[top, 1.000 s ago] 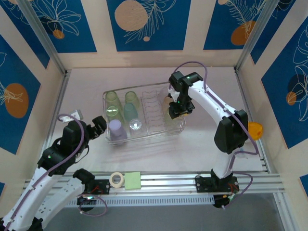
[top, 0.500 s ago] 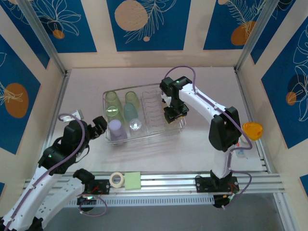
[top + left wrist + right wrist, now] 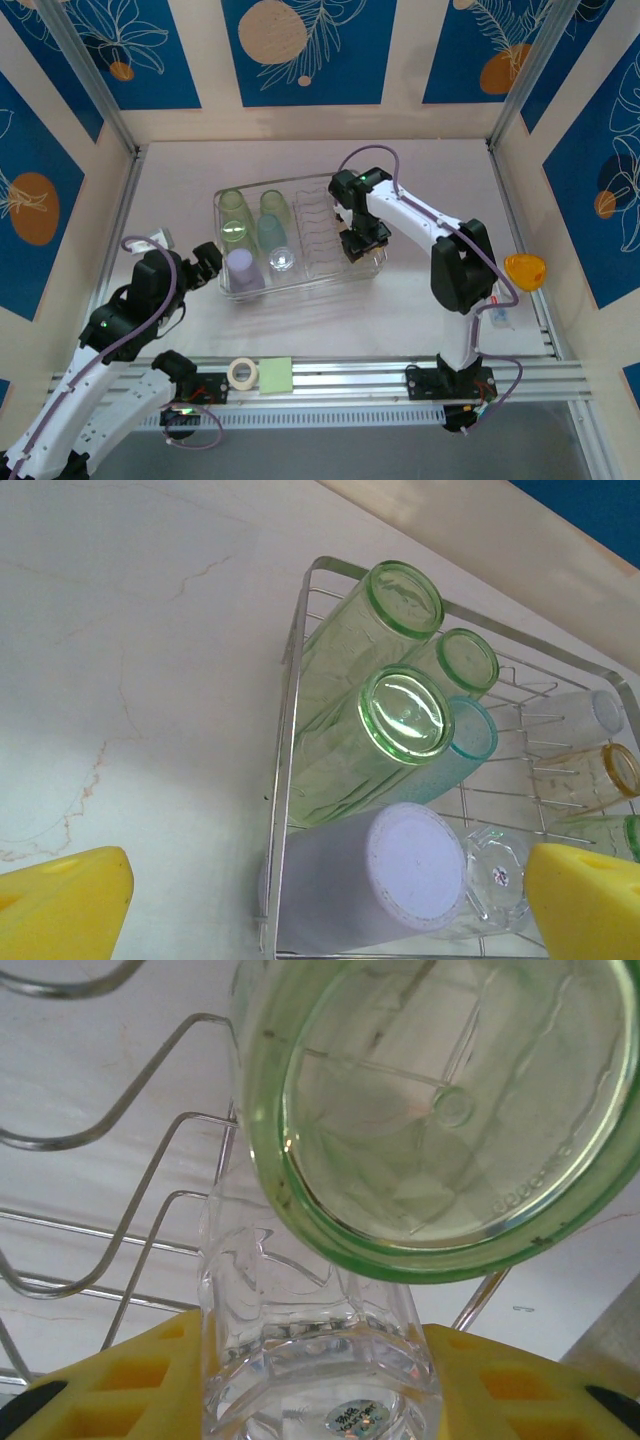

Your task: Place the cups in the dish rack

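Observation:
The dish rack (image 3: 300,287) stands mid-table, with green cups (image 3: 232,203), a teal one (image 3: 271,232), a lavender one (image 3: 244,268) and a clear one (image 3: 283,260) upside down in its left half. My right gripper (image 3: 364,241) hangs over the rack's right end, shut on a clear cup (image 3: 300,1290) among the divider wires (image 3: 150,1160). A green cup (image 3: 440,1110) lies just beyond it. My left gripper (image 3: 205,262) is open beside the rack's left rim (image 3: 285,780), facing the lavender cup (image 3: 400,870). Clear (image 3: 590,715) and peach (image 3: 615,770) cups sit further right.
An orange dome piece (image 3: 527,270) rests by the right wall. A white tape roll (image 3: 241,372) and a yellow-green pad (image 3: 276,375) lie on the front rail. Walls close in the table on three sides.
The right arm has lowered, carrying the clear cup down over the dividers. The left arm has stayed still.

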`<state>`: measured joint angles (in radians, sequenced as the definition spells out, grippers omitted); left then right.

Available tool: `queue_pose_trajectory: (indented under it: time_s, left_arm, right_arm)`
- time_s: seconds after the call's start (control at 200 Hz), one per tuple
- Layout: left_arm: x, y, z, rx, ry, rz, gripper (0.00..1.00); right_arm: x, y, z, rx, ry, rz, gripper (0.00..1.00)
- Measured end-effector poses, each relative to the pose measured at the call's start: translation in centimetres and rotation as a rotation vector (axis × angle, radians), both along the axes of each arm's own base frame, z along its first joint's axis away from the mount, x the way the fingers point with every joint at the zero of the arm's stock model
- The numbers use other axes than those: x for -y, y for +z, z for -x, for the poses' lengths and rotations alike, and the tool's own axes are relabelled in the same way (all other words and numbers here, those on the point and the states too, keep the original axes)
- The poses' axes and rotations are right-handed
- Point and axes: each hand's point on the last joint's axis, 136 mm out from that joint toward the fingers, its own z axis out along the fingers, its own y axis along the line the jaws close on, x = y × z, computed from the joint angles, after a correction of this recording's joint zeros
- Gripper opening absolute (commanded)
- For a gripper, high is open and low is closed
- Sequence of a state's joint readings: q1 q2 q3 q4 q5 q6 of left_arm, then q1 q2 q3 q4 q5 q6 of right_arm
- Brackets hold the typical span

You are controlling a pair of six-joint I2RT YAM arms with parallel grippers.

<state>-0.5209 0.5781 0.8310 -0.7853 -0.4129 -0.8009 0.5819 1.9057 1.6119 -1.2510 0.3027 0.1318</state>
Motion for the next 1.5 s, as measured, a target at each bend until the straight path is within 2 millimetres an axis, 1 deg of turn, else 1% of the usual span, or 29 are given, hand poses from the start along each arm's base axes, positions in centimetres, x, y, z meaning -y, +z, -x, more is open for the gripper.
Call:
queue_pose_trajectory:
  time_s: [0.05, 0.125, 0.18, 0.21, 0.295, 0.425, 0.73, 0.82, 0.896, 0.961, 1.031, 1.046, 1.121, 1.186, 1.256, 1.361, 1.496]
  left_arm:
    - [0.0, -0.1, 0.1, -0.005, 0.0, -0.003, 1.0]
    - [-0.1, -0.3, 0.2, -0.014, 0.0, -0.009, 1.0]
    - [-0.2, -0.5, 0.3, -0.02, -0.001, -0.016, 1.0]
    - [-0.2, -0.5, 0.3, -0.023, -0.002, -0.018, 1.0]
    - [-0.4, -0.7, 0.4, -0.03, -0.002, -0.035, 1.0]
    - [-0.6, -1.0, 0.6, -0.043, -0.001, -0.057, 1.0]
    - [-1.8, -1.4, 1.0, -0.057, 0.004, -0.152, 1.0]
    - [-2.2, -1.1, 0.9, -0.036, -0.003, -0.206, 1.0]
    - [-2.7, -1.0, 0.6, -0.01, -0.004, -0.26, 1.0]
    - [-3.4, -1.3, 0.4, 0.009, 0.019, -0.316, 1.0]
    - [-4.7, -2.0, 0.2, 0.026, 0.068, -0.392, 1.0]
    - [-5.0, -2.1, 0.1, 0.03, 0.082, -0.408, 1.0]
    - [-6.4, -3.0, -0.1, 0.059, 0.156, -0.485, 0.99]
    - [-7.4, -3.7, -0.3, 0.107, 0.209, -0.536, 0.99]
    - [-8.2, -4.2, -0.5, 0.17, 0.274, -0.564, 0.99]
    - [-9.8, -5.1, -0.9, 0.219, 0.393, -0.574, 0.99]
    - [-13.0, -7.6, -1.2, 0.126, 0.54, -0.562, 0.99]
  right_arm:
    - [0.0, 0.0, 0.0, 0.008, 0.001, -0.008, 0.34]
    - [-0.1, 0.0, 0.0, 0.015, 0.001, -0.017, 0.51]
    - [-0.2, 0.1, 0.0, 0.016, 0.003, -0.025, 0.6]
    - [-0.3, 0.1, 0.0, 0.019, 0.0, -0.03, 0.64]
    - [-0.5, 0.2, 0.0, 0.023, 0.004, -0.041, 0.72]
    - [-0.5, 0.2, 0.0, 0.024, 0.009, -0.043, 0.77]
    - [-0.6, 0.5, 0.2, 0.024, 0.022, -0.043, 0.8]
    - [-0.3, 1.7, 0.3, 0.048, 0.015, -0.058, 0.81]
    - [0.1, 3.7, 0.0, 0.114, -0.008, -0.1, 0.87]
    - [1.3, 5.8, -0.1, 0.192, -0.052, -0.156, 0.9]
    - [3.4, 7.9, -0.1, 0.289, -0.118, -0.226, 0.96]
    - [4.1, 8.3, -0.1, 0.319, -0.146, -0.241, 0.96]
    - [6.7, 9.6, -0.2, 0.444, -0.232, -0.308, 0.99]
    - [8.8, 9.8, -0.4, 0.556, -0.301, -0.36, 1.0]
    - [10.5, 9.0, -0.5, 0.671, -0.357, -0.398, 1.0]
    - [12.9, 6.6, -1.2, 0.818, -0.444, -0.43, 0.99]
    - [15.4, 3.2, -2.5, 0.955, -0.508, -0.437, 0.99]
